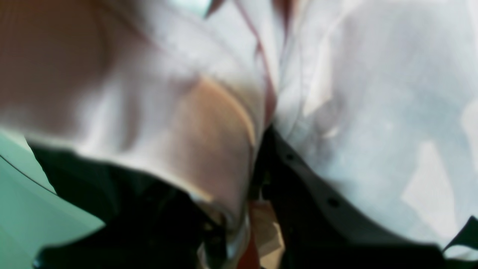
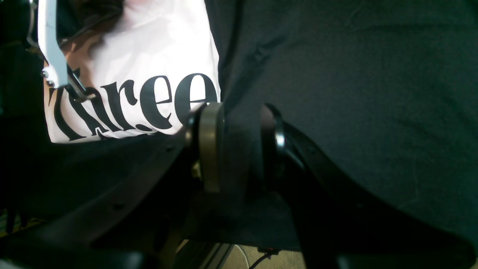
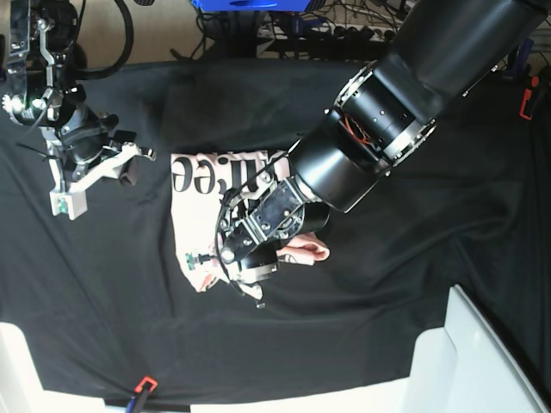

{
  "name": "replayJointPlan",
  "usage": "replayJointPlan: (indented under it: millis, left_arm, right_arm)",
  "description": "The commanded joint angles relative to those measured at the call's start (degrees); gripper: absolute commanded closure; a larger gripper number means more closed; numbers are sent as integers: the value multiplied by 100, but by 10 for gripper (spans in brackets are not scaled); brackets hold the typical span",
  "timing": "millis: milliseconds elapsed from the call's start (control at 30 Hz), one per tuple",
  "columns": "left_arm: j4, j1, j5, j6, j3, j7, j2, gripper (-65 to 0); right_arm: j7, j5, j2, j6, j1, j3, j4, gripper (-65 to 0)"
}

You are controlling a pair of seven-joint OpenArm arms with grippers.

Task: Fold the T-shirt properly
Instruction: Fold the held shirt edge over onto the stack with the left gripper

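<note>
From the base view I see the pale pink T-shirt (image 3: 194,228) lying partly folded near the centre of the black table cloth (image 3: 387,258), black lettering showing along its twelve o'clock edge. My left gripper (image 3: 250,288) sits over the shirt's five o'clock side; its wrist camera shows blurred pink fabric pinched between the fingers, so the jaws are clenched on cloth. My right gripper (image 3: 129,168) hovers at nine o'clock, apart from the shirt, jaws parted and holding nothing.
</note>
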Motion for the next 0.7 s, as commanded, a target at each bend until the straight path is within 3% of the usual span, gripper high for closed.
replayJointPlan:
  millis: [0, 167, 500, 567, 667]
  left_arm:
    - [88, -222, 26, 32, -11, -64, 88, 0]
    - [97, -240, 26, 32, -11, -354, 88, 0]
    - [88, -275, 43, 32, -2, -381, 88, -10]
    - [88, -275, 281, 32, -2, -381, 88, -74]
    - [88, -222, 1019, 32, -2, -381, 88, -252]
  right_arm:
    - [104, 19, 52, 18, 45, 21, 79, -165]
    - [104, 19, 52, 18, 72, 21, 79, -165]
    - [104, 19, 52, 18, 72, 21, 79, -165]
    - [104, 28, 52, 18, 72, 21, 79, -165]
    - [104, 28, 52, 18, 80, 21, 79, -165]
